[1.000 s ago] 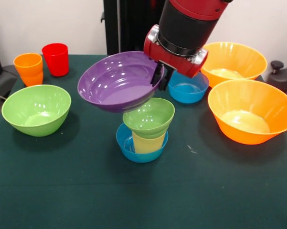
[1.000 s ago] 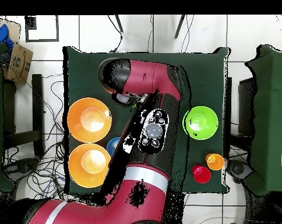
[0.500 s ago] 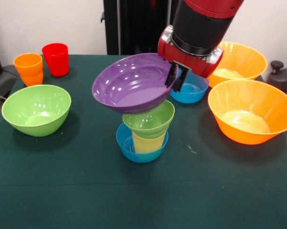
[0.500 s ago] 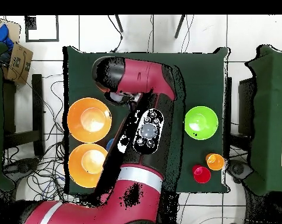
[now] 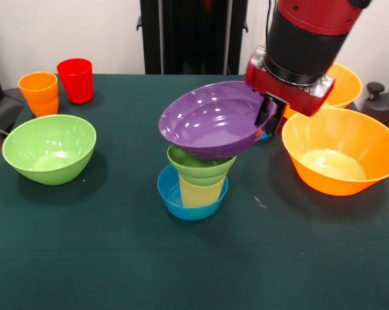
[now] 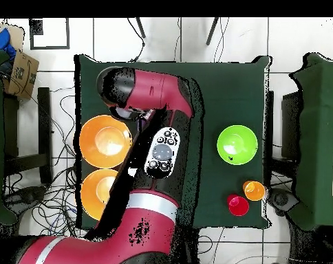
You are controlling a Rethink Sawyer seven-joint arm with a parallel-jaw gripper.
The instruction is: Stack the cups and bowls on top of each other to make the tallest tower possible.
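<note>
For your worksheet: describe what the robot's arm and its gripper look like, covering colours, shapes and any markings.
The arm is a thick, rounded tube, glossy red with a wide black band, ending in a red collar edged in silver. Below it, the gripper is small, black and slim. In the overhead view, the arm shows a white oval panel with round buttons and a pale grey band near the base.

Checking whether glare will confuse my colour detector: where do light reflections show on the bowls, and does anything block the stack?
Front view: white highlights streak the glossy purple bowl in the gripper and the nearer large orange bowl. Overhead view: the red arm hides the stack entirely.
</note>
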